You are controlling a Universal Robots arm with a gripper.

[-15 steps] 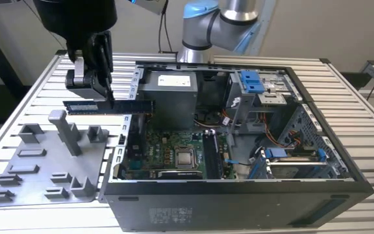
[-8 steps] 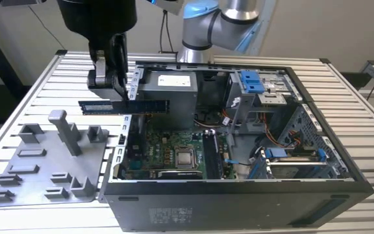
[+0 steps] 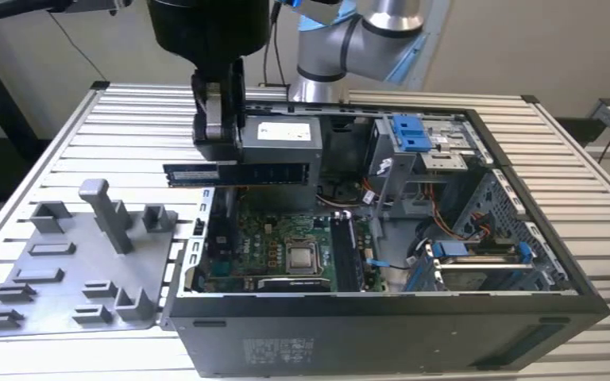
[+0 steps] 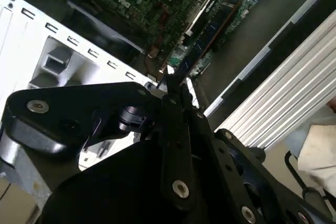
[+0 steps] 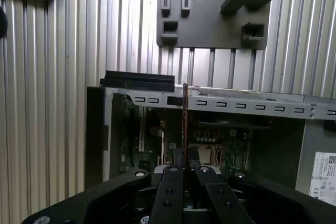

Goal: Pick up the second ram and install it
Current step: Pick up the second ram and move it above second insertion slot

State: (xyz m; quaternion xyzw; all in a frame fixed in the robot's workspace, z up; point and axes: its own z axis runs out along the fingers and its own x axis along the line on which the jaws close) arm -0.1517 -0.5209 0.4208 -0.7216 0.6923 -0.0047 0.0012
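Observation:
My gripper point(image 3: 220, 153) hangs over the open computer case point(image 3: 390, 295), above its side wall at the exterior view's left, shut on the second ram point(image 3: 244, 173). The slim dark stick lies level, lengthwise across the exterior view, high above the motherboard point(image 3: 283, 238). In the first wrist view the ram point(image 5: 185, 121) shows edge-on as a thin line running out from my gripper point(image 5: 184, 169). The second wrist view has the ram point(image 4: 177, 75) sticking out past my gripper point(image 4: 176, 98) toward the long dark memory slots point(image 4: 210, 14). Those memory slots point(image 3: 345, 252) sit right of the processor.
A grey moulded holder plate point(image 3: 83, 262) with posts and blocks lies on the slatted table beside the case, at the exterior view's left; the holder plate point(image 5: 210, 30) also appears in the first wrist view. Drive cages with blue clips point(image 3: 411, 135) and cables fill the case's right side.

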